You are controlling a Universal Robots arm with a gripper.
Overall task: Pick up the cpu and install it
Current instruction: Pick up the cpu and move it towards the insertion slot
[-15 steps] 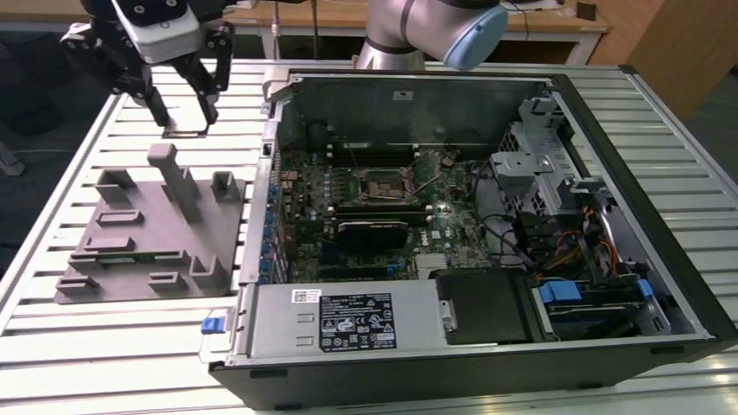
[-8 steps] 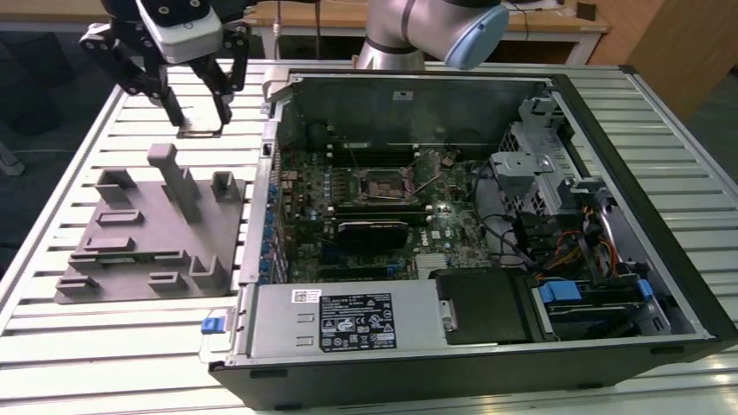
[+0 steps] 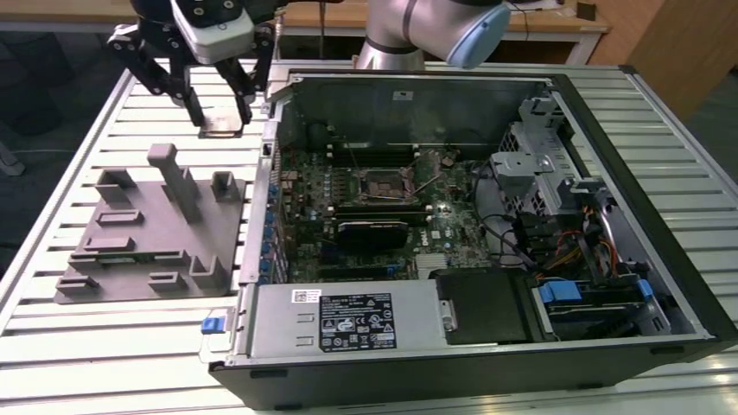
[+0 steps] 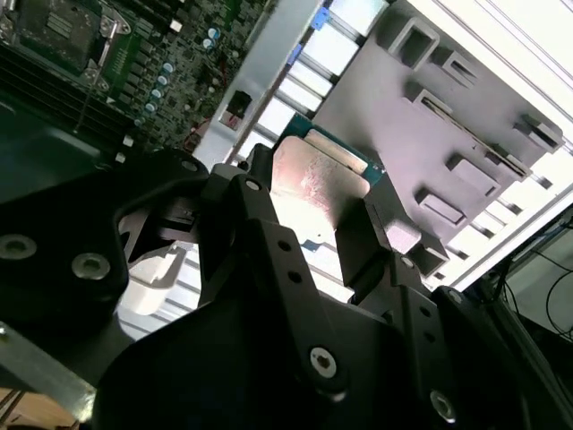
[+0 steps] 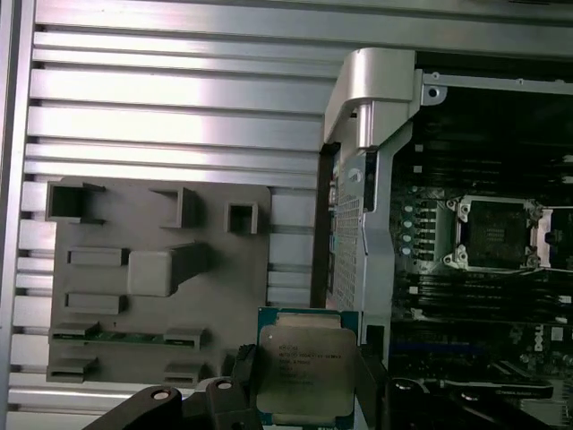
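Silvery cpu [image 5: 307, 372] pinched between black fingers [image 4: 360, 240]; lower edge and sides partly hidden

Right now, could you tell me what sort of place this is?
Likely a robotics lab bench: a slatted metal table, an open computer case, a gripper holding the cpu.

"What is everything sitting on?"

"A big table [image 3: 104, 346]. It is made of long shiny metal slats with thin gaps between them."

"What lies on it?"

"A grey plastic block [image 3: 138, 251] with posts sticking up, on the exterior view's left. Just beside it, toward the exterior view's right, an open black computer case [image 3: 461, 372] lies on its side."
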